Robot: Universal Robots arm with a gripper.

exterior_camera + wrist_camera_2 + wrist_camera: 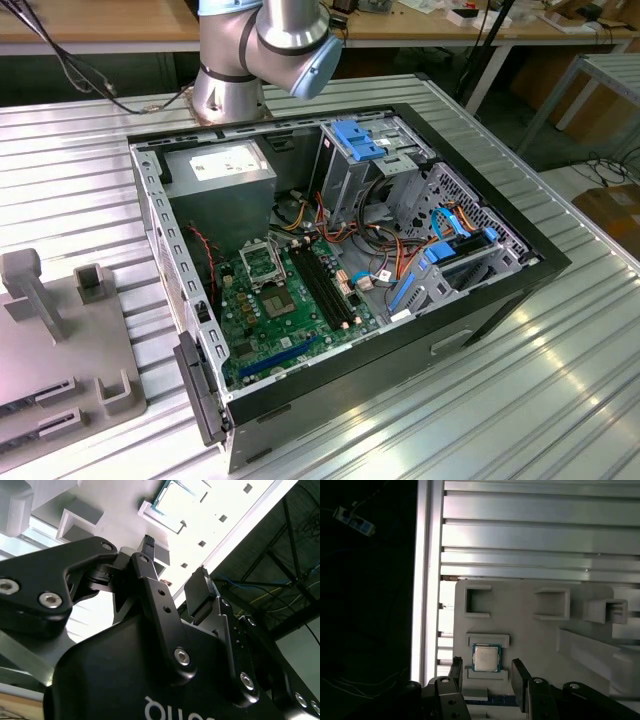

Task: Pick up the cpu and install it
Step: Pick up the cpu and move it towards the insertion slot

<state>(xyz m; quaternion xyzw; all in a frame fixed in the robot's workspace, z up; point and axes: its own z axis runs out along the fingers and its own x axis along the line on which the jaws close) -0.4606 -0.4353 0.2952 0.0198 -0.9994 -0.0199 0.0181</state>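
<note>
A: What's on the worktop (520, 400)?
B: An open computer case (400, 372), and a grey holder (535, 640) at the worktop's edge.
A: The gripper (486, 672)?
B: In the first wrist view it is partly open and empty, hovering over the cpu (485, 658), which lies flat in the holder's recess.

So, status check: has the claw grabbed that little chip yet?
Not yet. Gripper open, empty, lined up on the chip. Chip lies flat in its pocket on the grey tray. Nothing between them.
</note>
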